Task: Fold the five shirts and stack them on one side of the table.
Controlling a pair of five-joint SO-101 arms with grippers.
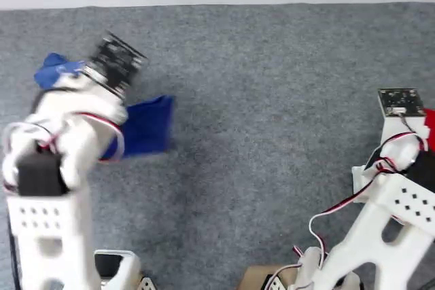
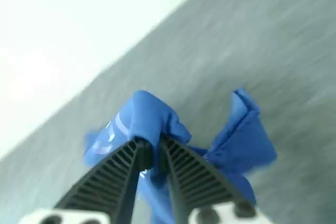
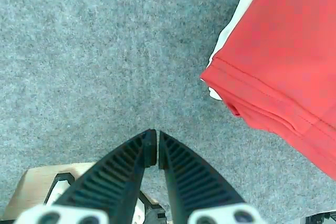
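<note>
Pale marks on the blue shirt point(image 2: 152, 116), none legible

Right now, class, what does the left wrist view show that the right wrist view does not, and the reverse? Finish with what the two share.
Left wrist view: the left gripper shut on a bunched blue shirt, and a pale surface beyond the edge of the gray mat.
Right wrist view: the right gripper shut on nothing, and a folded red shirt with white cloth peeking out along its edge.
Shared: the gray mat underneath, and a black ribbed gripper with its fingers together.
</note>
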